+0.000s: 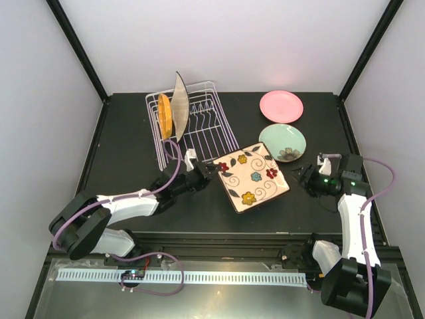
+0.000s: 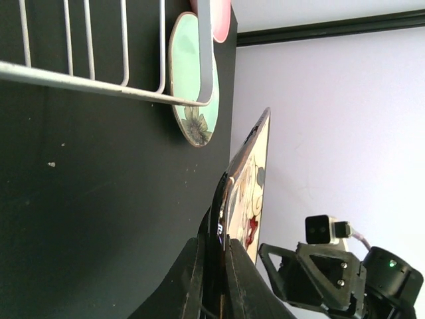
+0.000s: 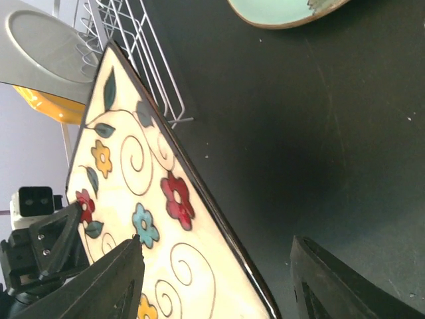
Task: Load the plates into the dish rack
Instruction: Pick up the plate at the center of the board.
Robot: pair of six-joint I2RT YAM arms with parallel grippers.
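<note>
Flowered square plate (image 1: 252, 176) | left tool (image 1: 212, 167) clamped on corner | right tool (image 1: 299, 175) agape

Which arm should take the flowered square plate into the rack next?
Right. The left tool is shut on the flowered square plate at its edge beside the dish rack. The right tool stands open off the plate's far side, holding nothing.
</note>
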